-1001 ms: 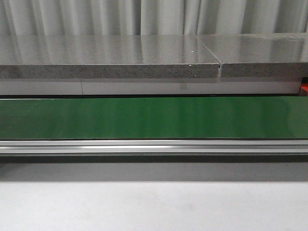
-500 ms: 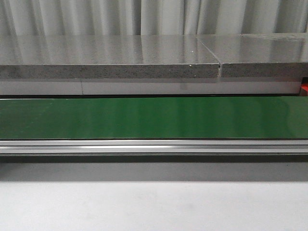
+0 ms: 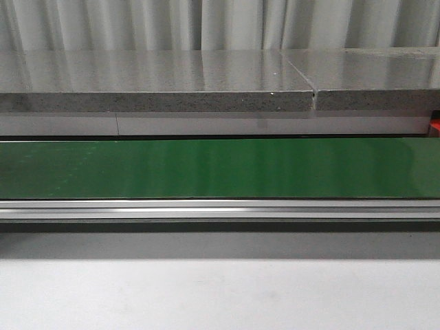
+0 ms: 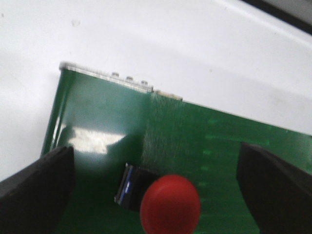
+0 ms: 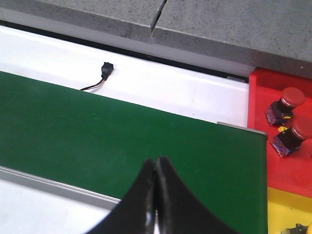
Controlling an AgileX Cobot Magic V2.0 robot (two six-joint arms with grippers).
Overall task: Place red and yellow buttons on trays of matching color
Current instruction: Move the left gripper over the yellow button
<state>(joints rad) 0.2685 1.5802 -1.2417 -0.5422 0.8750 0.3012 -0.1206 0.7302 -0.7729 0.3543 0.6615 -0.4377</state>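
- Green belt (image 3: 206, 168) runs all the way across the front view, with a shiny metal rail (image 3: 220, 209) along its near edge.
- Grey stone counter (image 3: 158, 79) sits behind the belt, and a pale curtain (image 3: 206, 24) hangs behind that.
- White flat counter (image 3: 220, 295) fills the near part of the front view.
- No arm shows in the front view.
- Red tray (image 5: 282, 146) sits just past the end of the belt in the right wrist view, touching the belt's end edge.
- Yellow tray (image 5: 287, 212) sits right beside the red tray, and only a corner of it shows.
- Two red buttons (image 5: 287, 105) sit in the red tray, close to each other, each on a dark base.
- Left end effector (image 4: 156, 195) is wide open, with one black finger (image 4: 34, 185) on each side of the view.
- One red button (image 4: 169, 204) lies on the green belt between those open fingers, and they do not touch it.
- That button has a round red cap, and its dark base (image 4: 130, 186) sticks out to one side.
- It lies near the end of the belt, where a metal edge (image 4: 112, 78) meets the white surface.
- Right end effector (image 5: 156, 168) is closed tight, tips pressed together with nothing between them, above the green belt.
- Small black plug (image 5: 106, 69) with a thin wire lies on the white strip beyond the belt.
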